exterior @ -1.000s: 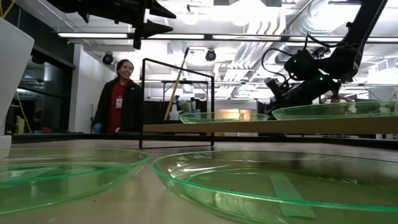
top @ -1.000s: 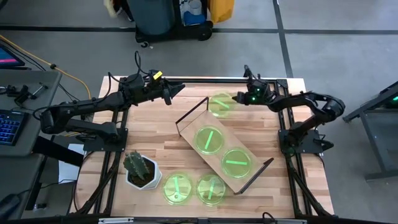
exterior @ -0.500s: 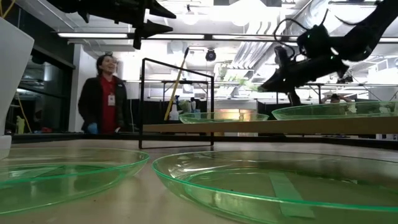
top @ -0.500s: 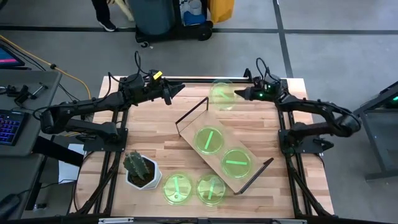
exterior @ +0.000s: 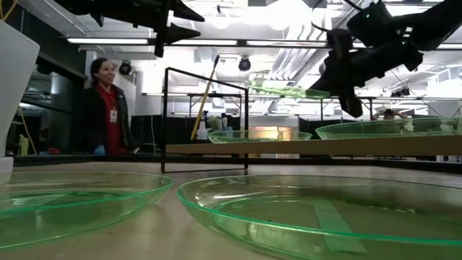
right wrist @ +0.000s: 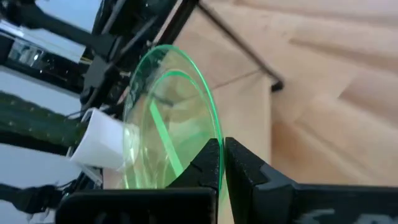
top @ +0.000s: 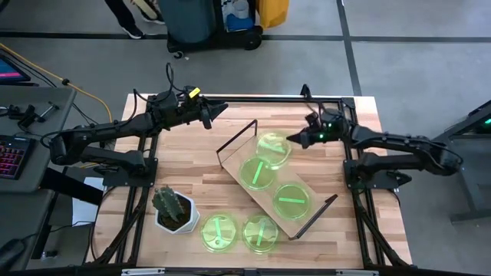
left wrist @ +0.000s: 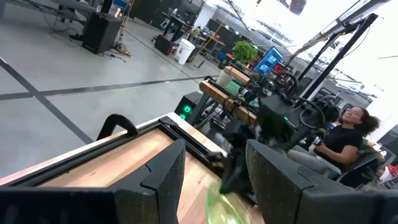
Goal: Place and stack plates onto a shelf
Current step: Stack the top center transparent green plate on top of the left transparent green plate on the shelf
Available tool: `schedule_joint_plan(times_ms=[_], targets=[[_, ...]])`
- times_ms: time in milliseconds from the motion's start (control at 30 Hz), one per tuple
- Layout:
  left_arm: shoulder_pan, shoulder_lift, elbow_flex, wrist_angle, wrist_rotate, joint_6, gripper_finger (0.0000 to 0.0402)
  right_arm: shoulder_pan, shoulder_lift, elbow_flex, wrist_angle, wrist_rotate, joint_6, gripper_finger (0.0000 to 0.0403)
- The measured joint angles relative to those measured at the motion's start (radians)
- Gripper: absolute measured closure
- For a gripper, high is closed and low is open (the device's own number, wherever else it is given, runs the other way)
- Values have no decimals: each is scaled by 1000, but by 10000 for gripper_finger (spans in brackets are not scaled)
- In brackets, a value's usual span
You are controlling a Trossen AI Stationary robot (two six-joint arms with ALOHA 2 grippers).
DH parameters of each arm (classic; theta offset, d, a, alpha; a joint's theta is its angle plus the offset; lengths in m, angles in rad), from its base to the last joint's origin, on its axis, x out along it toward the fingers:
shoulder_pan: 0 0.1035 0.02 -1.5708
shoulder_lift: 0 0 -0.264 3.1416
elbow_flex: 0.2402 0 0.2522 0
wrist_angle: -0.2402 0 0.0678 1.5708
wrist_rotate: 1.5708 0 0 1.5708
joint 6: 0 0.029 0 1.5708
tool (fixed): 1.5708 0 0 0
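Since the earlier frames, the right hand (top: 294,140) has carried its plate (top: 274,146) from the far edge of the bench (top: 192,165) to a position above the far-left end of the shelf (top: 265,192). The fingers are clenched on the plate's right rim; the right wrist view shows them nearly closed, with the rim (right wrist: 208,127) pinched between them. The right arm reaches leftward from its mount on the right of the bench, forearm roughly level, hand pointing left. In the low view the held plate (exterior: 289,91) hangs clear above the shelf board, tilted slightly. Its lighter bar runs roughly from far-left to near-right in the high view.

The shelf lies diagonally, its long axis running from far-left to near-right. Two plates rest on it: one near the middle (top: 258,172) and one toward the near-right end (top: 291,199). Two more plates (top: 220,232) (top: 260,233) lie side by side on the bench at the near edge, just right of a potted cactus (top: 175,207).

The left hand (top: 219,110) waits over the far-left part of the bench, fingers apart and holding nothing.

A person (exterior: 103,108) stands in the room beyond.
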Motion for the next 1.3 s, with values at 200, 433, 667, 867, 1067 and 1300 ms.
schedule_joint_plan(times_ms=[200,433,667,867,1067,1300], targets=[[0,0,0,1,0,0,241,204,51,1,48,177,112,403],[0,0,0,3,0,0,241,335,127,65,28,325,187,403],[0,0,0,5,1,0,241,384,294,328,-290,402,39,403],[0,0,0,5,1,10,241,380,403,466,-450,386,-71,403],[0,0,0,6,1,34,241,380,472,502,-472,371,-82,403],[0,0,0,6,2,35,241,378,481,502,-456,394,-23,402]])
